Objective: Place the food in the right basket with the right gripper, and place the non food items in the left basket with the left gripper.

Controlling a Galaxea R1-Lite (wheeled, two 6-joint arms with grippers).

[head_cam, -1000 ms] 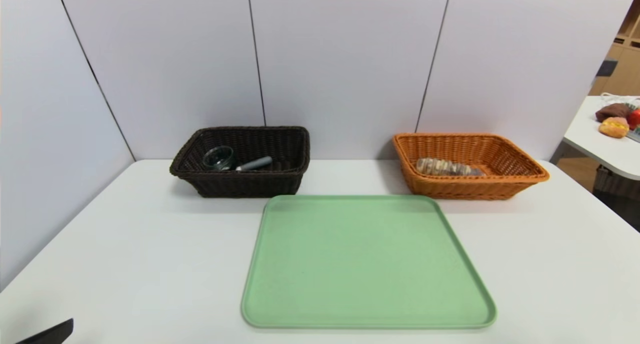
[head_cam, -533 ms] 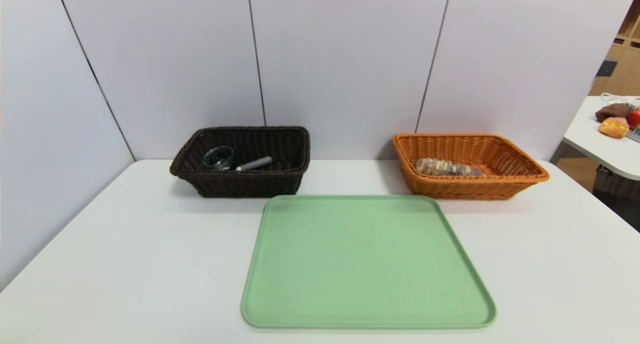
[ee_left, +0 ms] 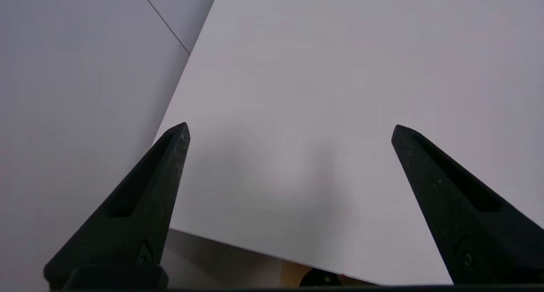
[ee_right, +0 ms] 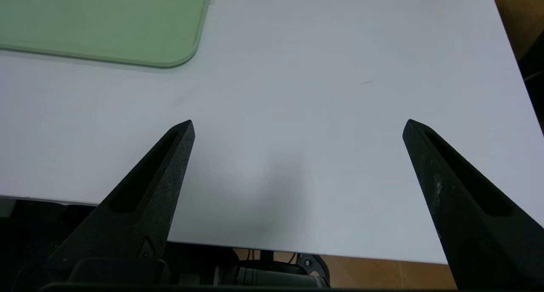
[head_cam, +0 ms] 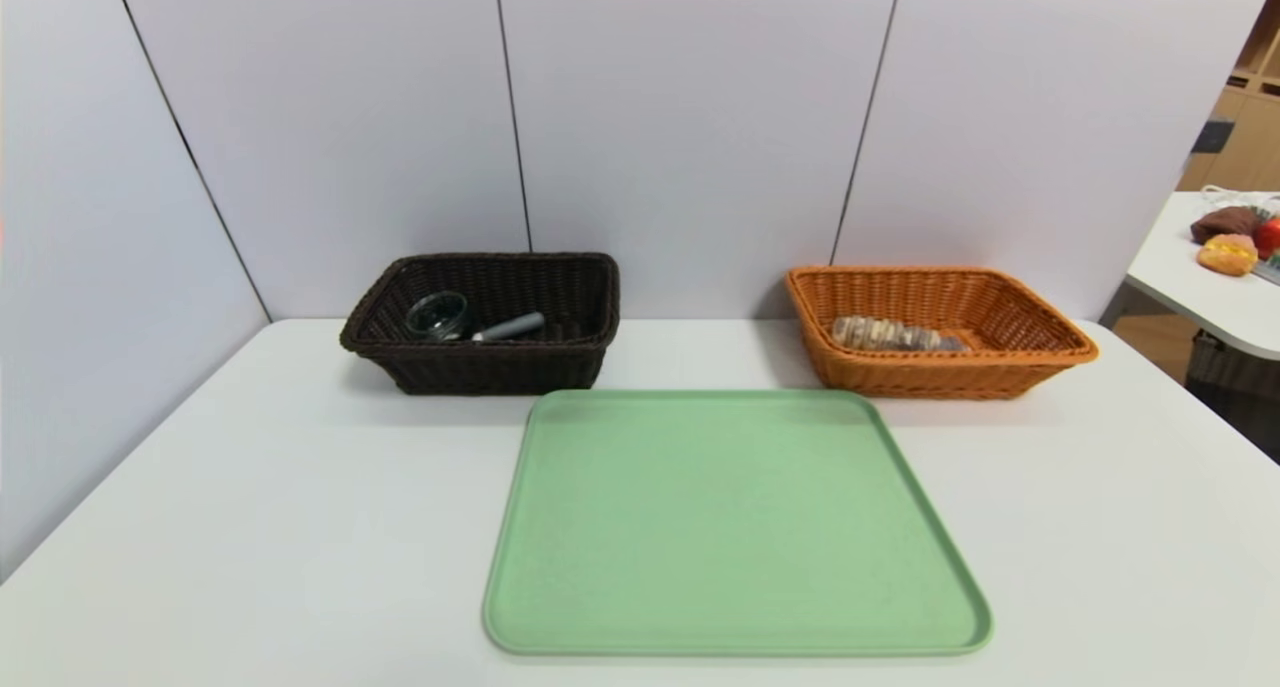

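Already the bread roll (head_cam: 885, 334) lies inside the orange basket (head_cam: 1040, 359), while the glass cup (head_cam: 437, 316) and what seems to be the peeler (head_cam: 510, 327) sit side by side in the dark basket (head_cam: 480, 367). Both the left gripper (ee_left: 290, 130) and the right gripper (ee_right: 298, 125) hang spread wide and empty over the white table (head_cam: 250, 507), near its front edge; the green tray (head_cam: 735, 527) holds nothing.

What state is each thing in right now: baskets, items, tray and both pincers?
left basket: upright, holds cup and peeler
glass cup: in the left basket, upright
peeler: lying in the left basket beside the cup
right basket: upright, holds the roll
bread roll: lying in the right basket
green tray: flat, bare
left pincer: open, empty
right pincer: open, empty
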